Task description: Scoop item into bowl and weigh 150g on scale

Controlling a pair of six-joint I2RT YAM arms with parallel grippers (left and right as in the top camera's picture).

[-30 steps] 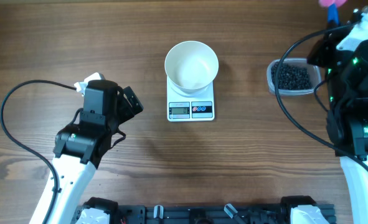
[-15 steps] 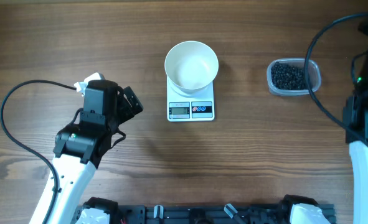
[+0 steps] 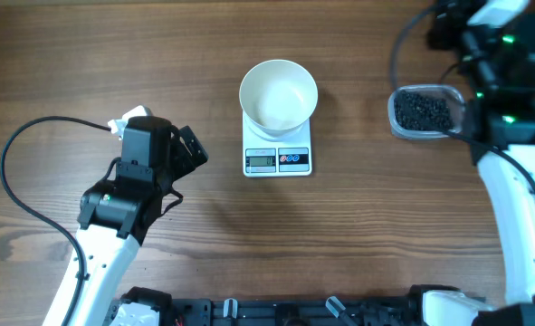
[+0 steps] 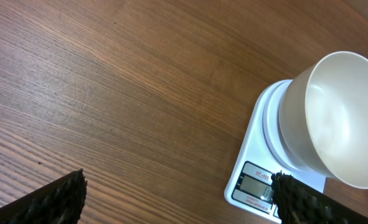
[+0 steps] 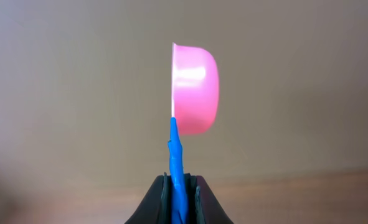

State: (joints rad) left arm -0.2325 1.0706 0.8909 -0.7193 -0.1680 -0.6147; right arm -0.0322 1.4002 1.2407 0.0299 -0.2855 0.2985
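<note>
A pink round plastic scoop [image 5: 196,87] is clenched sideways in the right tool [image 5: 177,186]; the left tool [image 4: 180,199] is released. Tiny black beads [image 3: 421,111] could be spilled by that tilt.

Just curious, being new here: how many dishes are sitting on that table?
2. A white bowl stands on the scale mid-table; a clear tub of black beads sits farther right. None seems hidden.
</note>
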